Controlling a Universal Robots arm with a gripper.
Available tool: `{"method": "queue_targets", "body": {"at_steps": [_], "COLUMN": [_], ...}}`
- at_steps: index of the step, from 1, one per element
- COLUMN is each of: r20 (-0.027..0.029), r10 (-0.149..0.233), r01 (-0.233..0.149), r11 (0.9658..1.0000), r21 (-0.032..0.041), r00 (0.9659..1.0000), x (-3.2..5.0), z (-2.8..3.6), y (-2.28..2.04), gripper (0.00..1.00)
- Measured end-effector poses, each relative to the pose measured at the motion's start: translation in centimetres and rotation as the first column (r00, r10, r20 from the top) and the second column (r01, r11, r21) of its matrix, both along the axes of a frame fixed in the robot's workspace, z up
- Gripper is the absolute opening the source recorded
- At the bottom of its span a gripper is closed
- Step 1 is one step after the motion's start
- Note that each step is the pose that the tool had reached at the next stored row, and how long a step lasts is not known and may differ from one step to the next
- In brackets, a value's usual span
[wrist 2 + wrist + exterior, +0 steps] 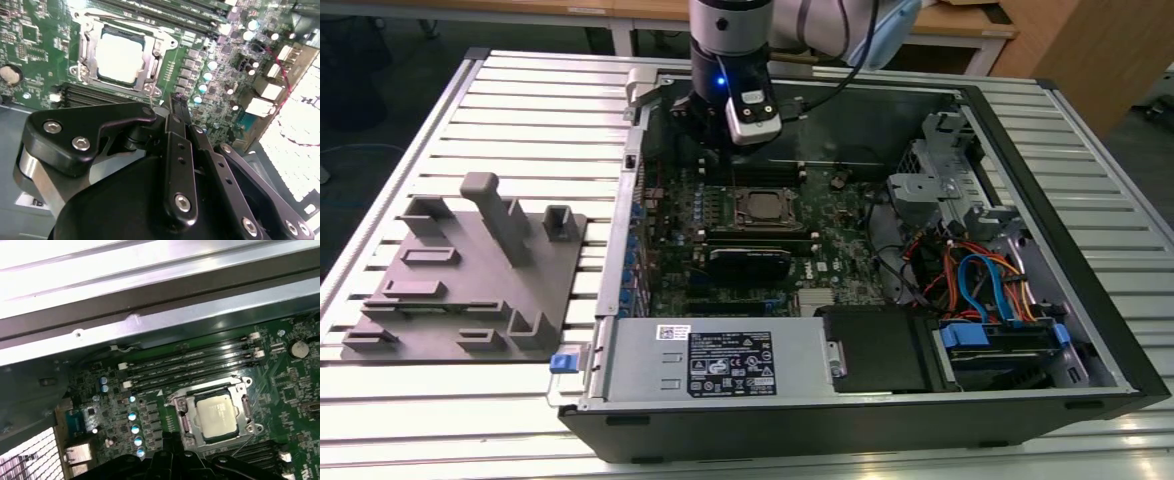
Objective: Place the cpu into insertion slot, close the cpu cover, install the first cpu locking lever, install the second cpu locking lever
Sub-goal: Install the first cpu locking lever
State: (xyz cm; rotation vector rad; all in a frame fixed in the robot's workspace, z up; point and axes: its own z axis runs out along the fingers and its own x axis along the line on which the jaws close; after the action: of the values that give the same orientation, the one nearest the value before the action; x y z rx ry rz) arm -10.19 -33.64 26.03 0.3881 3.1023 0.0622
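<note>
Cpu (120, 54) under cpu cover (89, 47); memory slots (190, 365) alongside.

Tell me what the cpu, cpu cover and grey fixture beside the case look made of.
cpu: metal top, dull silvery, matte.
cpu cover: thin sheet metal, likely steel, brighter glints on its edges.
grey fixture: probably plastic, uniform matte grey, no shine.

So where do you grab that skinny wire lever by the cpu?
Probably the locking lever at its free end, the thin rod poking out past a corner of the cpu cover. Come from above, pinching across the rod: it lies low over the board, leaving little room sideways.
</note>
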Motion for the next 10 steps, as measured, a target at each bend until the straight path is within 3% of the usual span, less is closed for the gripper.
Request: {"method": "queue_targets", "body": {"at_steps": [3, 5, 10], "r20": [0.0000, -0.0001, 0.0003], "r10": [0.014, 0.045, 0.115], "r01": [-0.014, -0.045, -0.115], "r11": [0.9999, 0.9990, 0.9934], "r21": [0.0002, 0.0002, 0.0002], "r00": [0.9999, 0.9990, 0.9934], "x": [-0.24, -0.25, -0.24], "z": [-0.05, -0.09, -0.21], "y": [0.01, 0.00, 0.03], "gripper": [0.10, 0.10, 0.10]}}
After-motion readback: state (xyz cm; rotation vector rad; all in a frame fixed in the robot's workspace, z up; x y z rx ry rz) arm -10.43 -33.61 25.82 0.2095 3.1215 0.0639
